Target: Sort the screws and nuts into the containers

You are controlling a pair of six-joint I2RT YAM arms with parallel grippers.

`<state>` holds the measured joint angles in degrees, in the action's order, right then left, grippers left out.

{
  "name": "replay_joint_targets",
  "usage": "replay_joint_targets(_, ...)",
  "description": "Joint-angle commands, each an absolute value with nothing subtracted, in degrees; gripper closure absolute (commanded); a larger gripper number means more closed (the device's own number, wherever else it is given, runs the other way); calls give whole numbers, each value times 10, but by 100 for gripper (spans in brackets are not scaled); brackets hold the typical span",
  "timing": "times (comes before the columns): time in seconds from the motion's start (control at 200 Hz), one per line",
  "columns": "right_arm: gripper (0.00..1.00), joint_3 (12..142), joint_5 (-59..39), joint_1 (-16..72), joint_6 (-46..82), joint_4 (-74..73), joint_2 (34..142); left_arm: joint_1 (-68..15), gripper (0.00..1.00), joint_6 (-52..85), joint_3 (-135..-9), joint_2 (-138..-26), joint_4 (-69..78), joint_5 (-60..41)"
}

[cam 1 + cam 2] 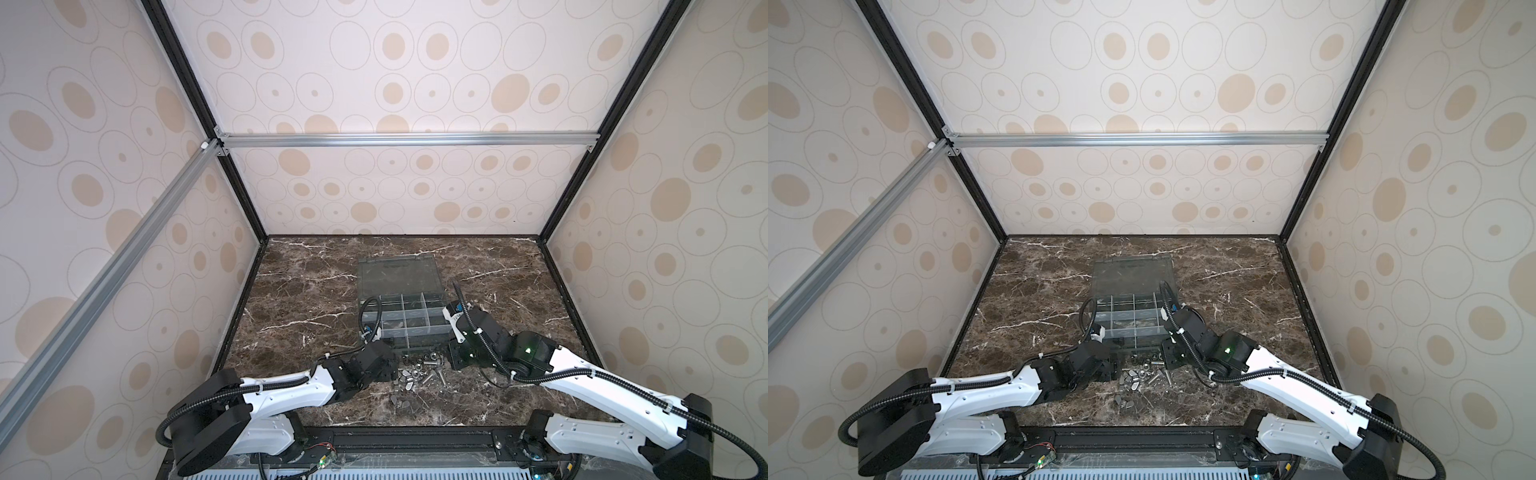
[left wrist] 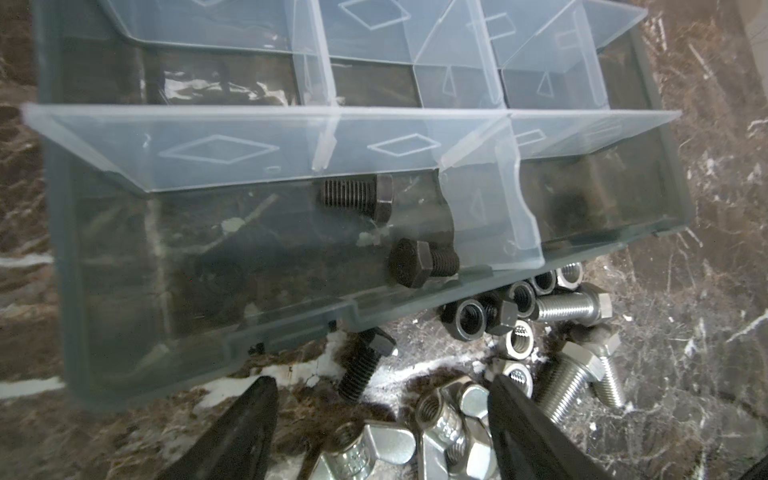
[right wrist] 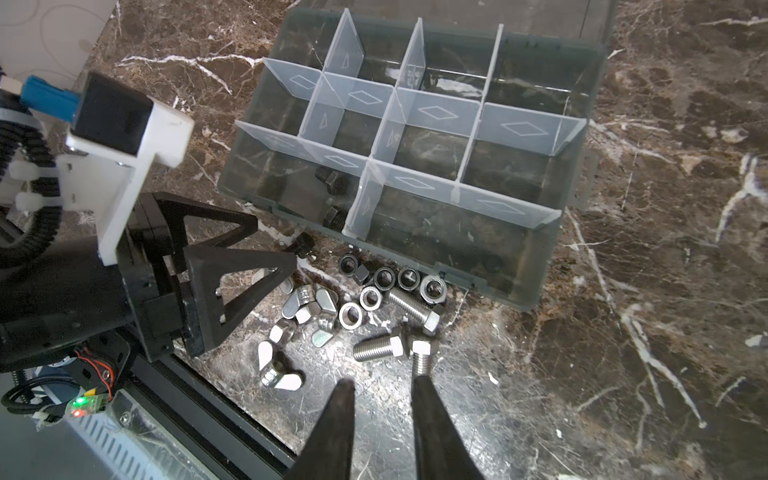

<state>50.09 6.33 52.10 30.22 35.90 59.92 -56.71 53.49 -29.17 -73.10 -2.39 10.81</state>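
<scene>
Right pincer (image 3: pixel 382 384) beside silver screw (image 3: pixel 422 353), shaft toward it.

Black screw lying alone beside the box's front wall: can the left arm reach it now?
Probably yes. The left gripper is open and the black screw lies just ahead of its jaws with nothing on top, though the box wall sits close behind.

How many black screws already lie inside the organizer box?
2, both in one near-row compartment: one screw beside the long divider, the other by the box's front wall. More could hide behind dividers.
</scene>
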Motion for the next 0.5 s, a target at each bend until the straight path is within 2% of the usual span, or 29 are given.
replay_joint_targets(0.0, 72, 489, 83, 520, 322, 381, 583, -573, 21, 508, -320, -753, -51, 120)
replay_joint_targets(0.31, 72, 471, 92, 520, 340, 383, 560, -576, 22, 495, -327, -782, -52, 124)
replay_joint_targets(0.495, 72, 468, 91, 520, 347, 384, 559, -578, 27, 479, -346, -803, -68, 127)
